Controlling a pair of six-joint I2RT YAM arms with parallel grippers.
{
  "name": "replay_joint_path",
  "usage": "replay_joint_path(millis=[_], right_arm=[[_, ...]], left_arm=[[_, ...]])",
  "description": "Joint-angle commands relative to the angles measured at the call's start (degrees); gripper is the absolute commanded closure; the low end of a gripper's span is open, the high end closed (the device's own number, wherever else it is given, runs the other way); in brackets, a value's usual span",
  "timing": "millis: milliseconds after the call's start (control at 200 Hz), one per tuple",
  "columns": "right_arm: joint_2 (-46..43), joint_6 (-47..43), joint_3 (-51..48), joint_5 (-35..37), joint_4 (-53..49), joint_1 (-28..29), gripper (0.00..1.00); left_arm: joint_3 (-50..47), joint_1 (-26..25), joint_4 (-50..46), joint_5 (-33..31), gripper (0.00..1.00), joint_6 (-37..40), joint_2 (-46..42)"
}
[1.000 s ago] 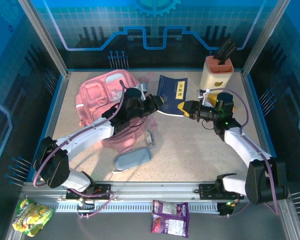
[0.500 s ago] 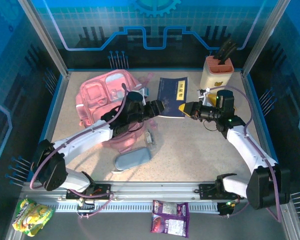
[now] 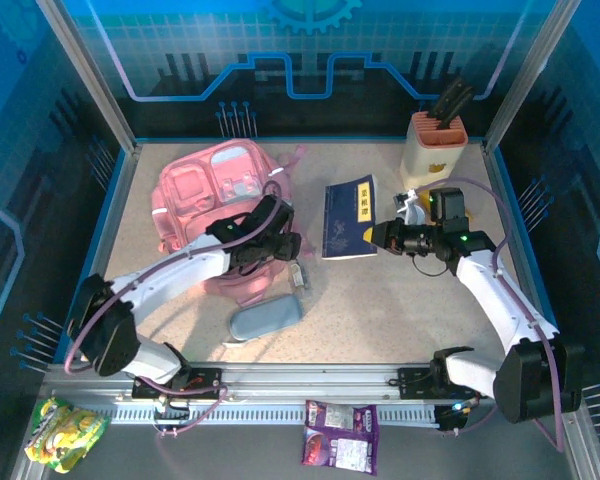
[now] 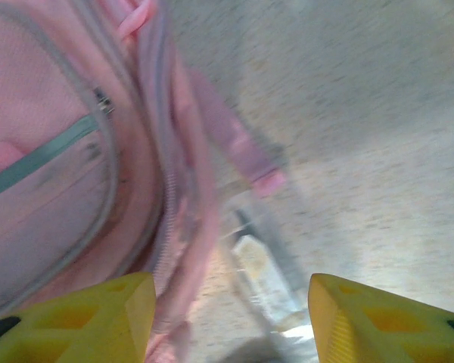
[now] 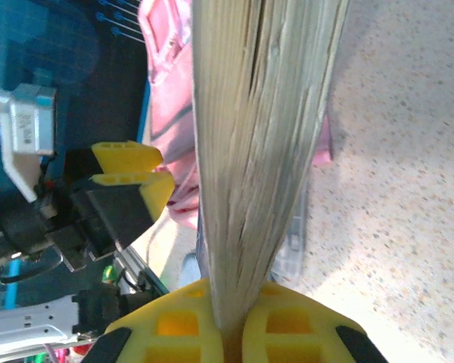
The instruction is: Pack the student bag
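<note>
The student bag [image 3: 195,190], soft and limp, lies beneath and beside the left pincer [image 4: 228,299], whose jaws stand apart; its zip edge probably gives the firmest hold. The right pincer [image 5: 225,333] is clamped on the blue book [image 5: 257,113].

The student bag [image 3: 205,195], at the desk's far left corner, is soft matt pink cloth with translucent, shiny plastic front pockets [image 3: 185,185] and a grey-green woven zip tape [image 4: 38,162]. The desk [image 3: 380,310] has a speckled beige top, matt and finely grained. The book [image 3: 349,216] has a smooth dark-blue cover with a slight sheen, and its page edges are off-white paper. The pencil case [image 3: 266,320], close to the near edge, looks like soft matt grey-blue fabric. The left claw [image 4: 231,302] and right claw [image 5: 231,333] have matt yellow moulded plastic pads. The rail [image 3: 280,385] along the near edge is pale metal. The purple snack packet [image 3: 341,435] is glossy film.
</note>
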Motion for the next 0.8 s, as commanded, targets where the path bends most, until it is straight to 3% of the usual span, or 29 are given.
replay_joint_path(millis=[0, 170, 290, 505, 795], right_arm=[[-1.8, -4.1, 1.5, 0.4, -3.2, -0.8, 1.0], [-1.9, -4.4, 1.0, 0.4, -3.4, -1.2, 1.0], [-1.3, -4.6, 0.9, 0.2, -3.4, -1.2, 1.0], [-0.6, -5.5, 1.2, -0.1, -4.6, -1.1, 1.0], [-0.8, 0.8, -1.7, -3.3, -0.5, 3.1, 1.0]], left_arm=[[1.7, 0.0, -4.9, -6.6, 0.44, 6.3, 3.5], [1.8, 1.8, -2.8, -6.4, 0.45, 7.1, 7.8], [2.3, 3.3, -1.8, -5.4, 0.59, 7.7, 9.8], [4.9, 4.3, -1.7, -6.0, 1.0, 10.3, 9.6], [16.7, 4.6, -6.1, -9.8, 1.0, 16.5, 7.4]])
